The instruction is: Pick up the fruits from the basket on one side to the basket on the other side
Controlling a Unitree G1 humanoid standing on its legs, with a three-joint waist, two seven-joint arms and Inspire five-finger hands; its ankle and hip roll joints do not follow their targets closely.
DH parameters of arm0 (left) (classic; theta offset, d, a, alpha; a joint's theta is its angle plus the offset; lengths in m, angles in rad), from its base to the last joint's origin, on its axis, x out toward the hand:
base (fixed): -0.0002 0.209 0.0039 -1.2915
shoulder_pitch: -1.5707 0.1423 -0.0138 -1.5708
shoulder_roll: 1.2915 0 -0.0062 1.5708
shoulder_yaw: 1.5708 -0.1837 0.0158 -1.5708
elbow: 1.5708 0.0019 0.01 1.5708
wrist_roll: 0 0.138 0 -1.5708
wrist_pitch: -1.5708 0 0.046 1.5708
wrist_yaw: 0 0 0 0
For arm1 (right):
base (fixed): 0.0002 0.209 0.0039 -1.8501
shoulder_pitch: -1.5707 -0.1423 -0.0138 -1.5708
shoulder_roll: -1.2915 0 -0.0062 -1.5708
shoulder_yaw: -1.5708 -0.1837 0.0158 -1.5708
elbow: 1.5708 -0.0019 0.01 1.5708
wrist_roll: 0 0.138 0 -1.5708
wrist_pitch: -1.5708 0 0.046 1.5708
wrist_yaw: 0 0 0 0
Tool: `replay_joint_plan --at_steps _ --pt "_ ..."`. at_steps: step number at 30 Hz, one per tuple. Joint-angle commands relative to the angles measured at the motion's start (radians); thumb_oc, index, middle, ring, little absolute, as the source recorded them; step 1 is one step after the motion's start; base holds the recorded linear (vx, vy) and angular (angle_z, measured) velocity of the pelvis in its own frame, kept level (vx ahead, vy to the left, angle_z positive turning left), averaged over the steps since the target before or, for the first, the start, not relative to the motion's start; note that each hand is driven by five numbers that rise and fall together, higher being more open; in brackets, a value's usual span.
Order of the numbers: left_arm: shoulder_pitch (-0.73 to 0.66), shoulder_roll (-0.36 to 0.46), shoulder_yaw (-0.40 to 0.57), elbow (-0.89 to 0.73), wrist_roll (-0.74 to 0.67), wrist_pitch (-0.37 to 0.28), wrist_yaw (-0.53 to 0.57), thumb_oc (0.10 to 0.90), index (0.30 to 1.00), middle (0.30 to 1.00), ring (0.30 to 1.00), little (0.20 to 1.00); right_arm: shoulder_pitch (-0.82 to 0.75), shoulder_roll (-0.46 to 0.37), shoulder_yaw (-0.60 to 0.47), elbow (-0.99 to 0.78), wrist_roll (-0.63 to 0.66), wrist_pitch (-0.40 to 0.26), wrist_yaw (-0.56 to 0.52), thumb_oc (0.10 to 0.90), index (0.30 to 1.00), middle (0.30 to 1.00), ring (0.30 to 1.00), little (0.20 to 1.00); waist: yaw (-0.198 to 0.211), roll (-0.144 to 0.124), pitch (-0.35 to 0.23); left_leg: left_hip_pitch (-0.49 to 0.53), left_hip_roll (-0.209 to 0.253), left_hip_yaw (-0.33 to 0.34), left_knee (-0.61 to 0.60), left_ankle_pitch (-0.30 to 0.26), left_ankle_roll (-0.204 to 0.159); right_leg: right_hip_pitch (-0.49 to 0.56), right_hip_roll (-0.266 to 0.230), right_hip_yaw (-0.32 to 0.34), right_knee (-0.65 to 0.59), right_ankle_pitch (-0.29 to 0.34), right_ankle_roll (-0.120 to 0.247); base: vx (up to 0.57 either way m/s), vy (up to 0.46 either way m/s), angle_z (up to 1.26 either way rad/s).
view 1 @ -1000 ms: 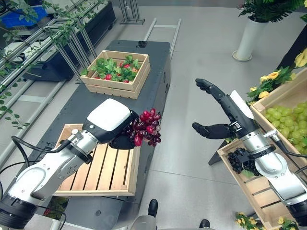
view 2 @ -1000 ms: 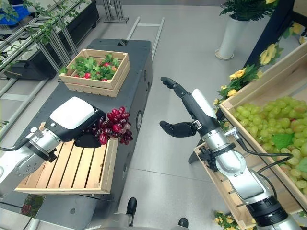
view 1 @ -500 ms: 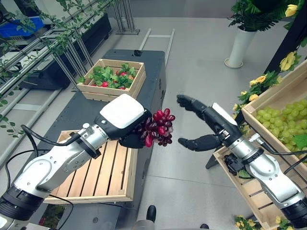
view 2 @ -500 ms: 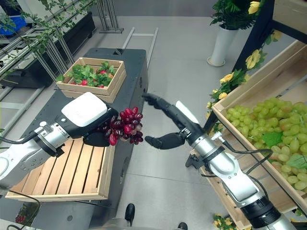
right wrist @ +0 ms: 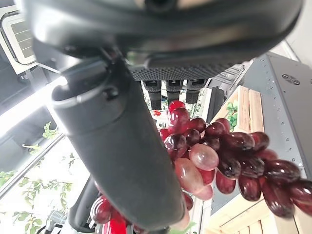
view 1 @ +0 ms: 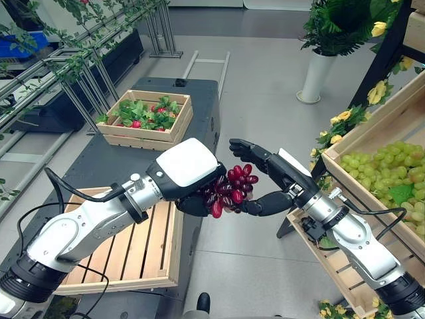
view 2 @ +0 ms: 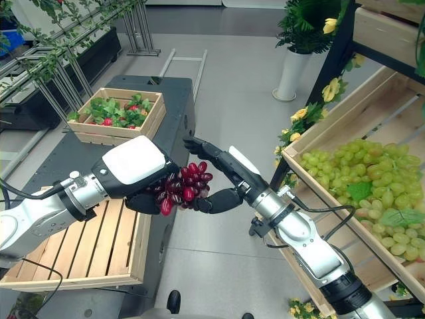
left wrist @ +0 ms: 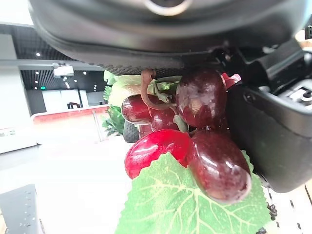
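Observation:
A bunch of dark red grapes (view 1: 230,191) hangs in mid-air between the black table and the shelf on the right. My left hand (view 1: 188,171), with its white cover, is shut on the bunch's top; close up the grapes (left wrist: 197,131) and a green leaf (left wrist: 195,204) sit against its palm. My right hand (view 1: 284,178) is open around the bunch from the right, with straight fingers (view 1: 251,153) above it and the thumb (view 1: 264,203) under it. From that wrist the grapes (right wrist: 219,158) hang just past the thumb (right wrist: 122,151).
An empty slatted wooden crate (view 1: 143,256) lies on the black table (view 1: 113,159) at lower left. A crate of strawberries and leaves (view 1: 146,116) sits farther back. On the right a shelf crate holds green grapes (view 1: 388,173). A white plant pot (view 1: 312,76) stands behind.
My left hand has carried the red bunch rightward, off the empty crate. My right hand has come in from the right, and its fingers and thumb now bracket the bunch. The camera has shifted too.

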Motion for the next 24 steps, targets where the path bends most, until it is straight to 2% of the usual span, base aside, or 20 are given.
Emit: replay_joint_plan --at_steps 1,11,24 --pt "-0.196 -0.064 0.013 -0.005 -0.082 -0.028 0.020 0.400 0.300 0.300 0.300 0.300 -0.110 0.014 0.006 -0.056 0.054 -0.075 -0.030 0.800 0.900 0.900 0.900 0.900 -0.001 0.001 -0.112 0.055 -0.006 0.029 0.001 -0.121 -0.010 -0.019 0.028 0.004 0.002 0.023 -0.034 0.00 0.000 0.00" --pt "-0.204 -0.072 0.009 -0.015 -0.094 -0.058 0.014 0.400 0.300 0.300 0.300 0.300 -0.114 0.015 0.021 -0.053 0.009 -0.058 -0.024 0.800 0.900 0.900 0.900 0.900 -0.006 0.000 -0.114 0.055 -0.003 0.041 0.001 -0.121 -0.008 -0.025 0.027 0.014 0.002 0.024 -0.032 0.00 -0.003 -0.05" --pt "-0.208 -0.081 0.033 -0.042 -0.101 -0.070 0.007 0.400 0.300 0.300 0.300 0.300 -0.145 -0.042 0.052 -0.055 0.044 0.020 0.114 0.800 0.900 0.900 0.900 0.900 -0.008 -0.011 -0.115 0.059 0.001 0.042 0.001 -0.119 -0.010 -0.021 0.026 0.015 0.002 0.025 -0.034 0.00 -0.002 -0.01"
